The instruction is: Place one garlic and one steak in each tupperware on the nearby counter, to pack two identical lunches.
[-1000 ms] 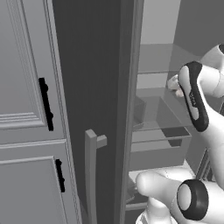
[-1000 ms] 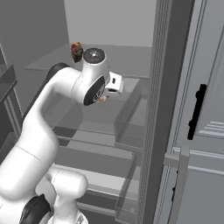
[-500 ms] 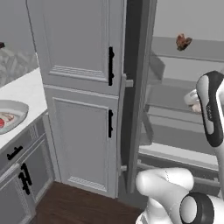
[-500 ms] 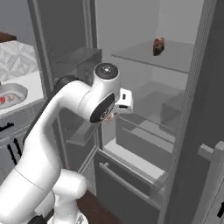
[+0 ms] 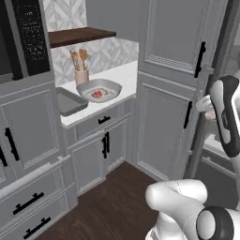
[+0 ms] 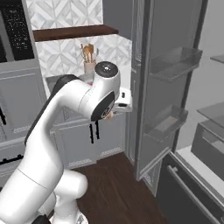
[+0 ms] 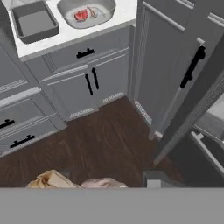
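Pincer (image 6: 113, 113) is closing around a beige garlic (image 7: 51, 179), hanging well short of the bench (image 5: 123, 75). That bulb is looking light, firm and papery, so gripping across its fat middle is suiting it. Red steak (image 5: 97, 94) is lying in the round tupperware (image 5: 115, 87); the tray (image 5: 70, 101) beside it is sitting bare. Arm is folding high, hand tilting floorward.

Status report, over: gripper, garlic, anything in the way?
Gripper looks closed on garlic. Red steak in round tupperware; rectangular tray looks bare. Open fridge door close beside arm.
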Robot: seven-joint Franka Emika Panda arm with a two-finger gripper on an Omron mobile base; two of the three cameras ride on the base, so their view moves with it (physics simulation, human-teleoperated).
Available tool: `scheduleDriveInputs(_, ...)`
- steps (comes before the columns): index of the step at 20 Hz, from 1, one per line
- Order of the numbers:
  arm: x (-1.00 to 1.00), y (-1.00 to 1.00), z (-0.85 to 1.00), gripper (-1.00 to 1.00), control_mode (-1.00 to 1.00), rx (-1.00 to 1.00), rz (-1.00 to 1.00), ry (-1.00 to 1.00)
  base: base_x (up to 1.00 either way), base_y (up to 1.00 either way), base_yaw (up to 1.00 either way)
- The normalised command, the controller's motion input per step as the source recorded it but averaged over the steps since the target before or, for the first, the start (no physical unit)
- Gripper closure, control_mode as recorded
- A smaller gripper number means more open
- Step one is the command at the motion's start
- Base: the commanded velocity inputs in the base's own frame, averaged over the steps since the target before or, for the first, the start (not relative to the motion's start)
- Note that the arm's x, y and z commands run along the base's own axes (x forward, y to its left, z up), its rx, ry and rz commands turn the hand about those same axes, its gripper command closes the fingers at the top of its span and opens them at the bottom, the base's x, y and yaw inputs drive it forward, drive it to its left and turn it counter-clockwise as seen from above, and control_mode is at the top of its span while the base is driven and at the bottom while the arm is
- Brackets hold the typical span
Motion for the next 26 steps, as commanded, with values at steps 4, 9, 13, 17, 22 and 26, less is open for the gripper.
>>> scheduleDriveInputs(4,0.00,0.00,0.00,1.00,1.00,0.00,0.00,0.00,1.00,0.83,0.25)
scheduleDriveInputs(9,0.00,0.00,0.00,1.00,1.00,0.00,0.00,0.00,1.00,0.10,0.24)
scheduleDriveInputs(13,0.00,0.00,0.00,1.00,1.00,0.00,0.00,0.00,1.00,-0.13,0.42)
scheduleDriveInputs(17,0.00,0.00,0.00,1.00,1.00,0.00,0.00,0.00,1.00,-0.51,0.27)
scheduleDriveInputs(22,0.00,0.00,0.00,1.00,1.00,0.00,0.00,0.00,1.00,-0.71,0.25)
scheduleDriveInputs(26,0.00,0.00,0.00,1.00,1.00,0.00,0.00,0.00,1.00,-0.02,0.57)
